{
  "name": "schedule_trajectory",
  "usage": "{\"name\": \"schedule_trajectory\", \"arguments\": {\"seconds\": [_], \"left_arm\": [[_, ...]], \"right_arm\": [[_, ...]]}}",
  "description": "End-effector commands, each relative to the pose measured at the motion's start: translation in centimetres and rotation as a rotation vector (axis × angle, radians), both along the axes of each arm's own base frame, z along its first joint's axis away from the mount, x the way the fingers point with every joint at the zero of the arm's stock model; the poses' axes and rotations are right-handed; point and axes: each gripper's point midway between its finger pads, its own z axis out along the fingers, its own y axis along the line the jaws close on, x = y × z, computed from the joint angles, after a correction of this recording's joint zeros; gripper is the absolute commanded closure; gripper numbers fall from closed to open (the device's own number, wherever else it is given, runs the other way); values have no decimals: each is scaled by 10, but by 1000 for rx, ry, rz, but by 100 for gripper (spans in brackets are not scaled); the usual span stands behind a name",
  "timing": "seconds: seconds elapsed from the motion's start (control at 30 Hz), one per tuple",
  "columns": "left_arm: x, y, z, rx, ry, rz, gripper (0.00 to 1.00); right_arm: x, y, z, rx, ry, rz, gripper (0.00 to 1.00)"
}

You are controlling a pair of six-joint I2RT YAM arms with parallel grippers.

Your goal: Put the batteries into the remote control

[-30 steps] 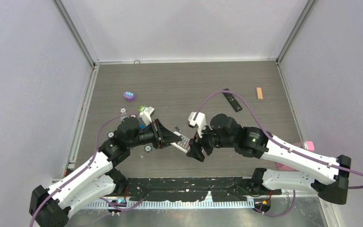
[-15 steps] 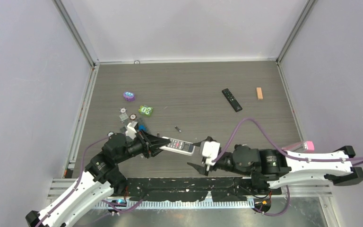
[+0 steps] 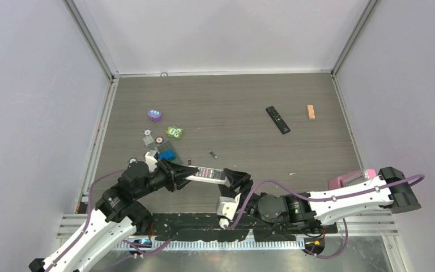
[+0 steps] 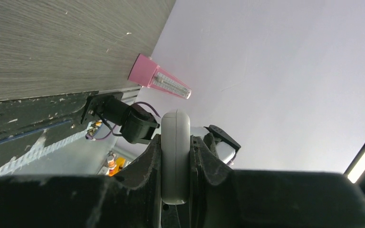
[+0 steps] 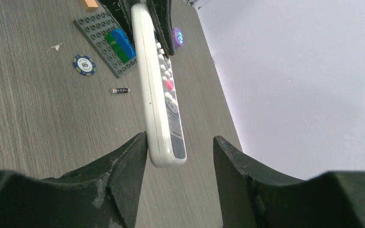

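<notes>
A white remote control (image 3: 207, 173) with grey buttons is held above the table, clamped at one end by my left gripper (image 3: 188, 174), which is shut on it. In the left wrist view the remote's edge (image 4: 175, 156) sits tight between the fingers. My right gripper (image 3: 233, 180) is open, and the remote's free end (image 5: 159, 95) lies between its fingertips, close against one finger with a gap to the other. One battery (image 5: 120, 90) lies on the table beside the remote. Another battery (image 3: 213, 154) lies further back. A black remote (image 3: 278, 119) lies at the back right.
A grey studded plate (image 3: 162, 154) carrying a blue brick (image 5: 121, 42), poker chips (image 5: 84, 65), a green toy (image 3: 174, 132) and a purple disc (image 3: 154, 115) lie left of centre. An orange block (image 3: 311, 111) is at the back right. A pink object (image 3: 351, 179) is by the front right edge.
Both arms turned their grippers. My left gripper kept the white remote. My right arm folded low and brought its open gripper round the remote's free end.
</notes>
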Motion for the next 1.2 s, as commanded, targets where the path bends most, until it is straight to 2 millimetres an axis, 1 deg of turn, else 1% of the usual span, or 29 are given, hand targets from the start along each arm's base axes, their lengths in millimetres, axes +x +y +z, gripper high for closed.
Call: {"name": "schedule_trajectory", "arguments": {"seconds": [0.0,0.13,0.23,0.27,0.33,0.4,0.5,0.57,0.67,0.7,0.77,0.87,1.03,1.07,1.13,1.17], "left_arm": [[-3,-2,17,-41,-27,-17,100],[-5,-1,20,-46,-32,-19,100],[-6,0,21,-51,-35,-20,100],[-6,-1,22,-54,-35,-21,100],[-8,0,23,-55,-38,-28,100],[-10,1,23,-50,-39,-33,100],[-11,3,24,-47,-42,-27,100],[-12,3,25,-54,-46,-28,100],[-11,4,26,-56,-47,-24,100],[-11,4,26,-57,-47,-24,100],[-12,3,26,-54,-43,-29,100],[-11,4,27,-53,-47,-25,100],[-11,5,30,-64,-56,-16,100],[-11,6,30,-65,-57,-14,100],[-12,6,32,-64,-62,-16,100],[-12,6,33,-65,-66,-18,100]], "right_arm": [[7,1,29,101,-86,-34,45],[4,9,28,95,-75,-8,58],[4,14,31,99,-63,7,65],[3,17,27,86,-52,19,69],[6,20,25,64,-34,22,73],[6,23,23,45,-16,34,75],[5,27,20,25,19,58,75],[7,29,20,21,27,56,75],[13,31,22,17,23,40,66],[13,32,23,15,16,42,60],[15,34,23,8,4,37,55],[18,37,19,-13,-4,30,52],[23,36,15,-26,3,18,67],[23,35,13,-34,3,16,69],[25,34,12,-41,5,12,77],[25,34,12,-43,7,10,85]]}}
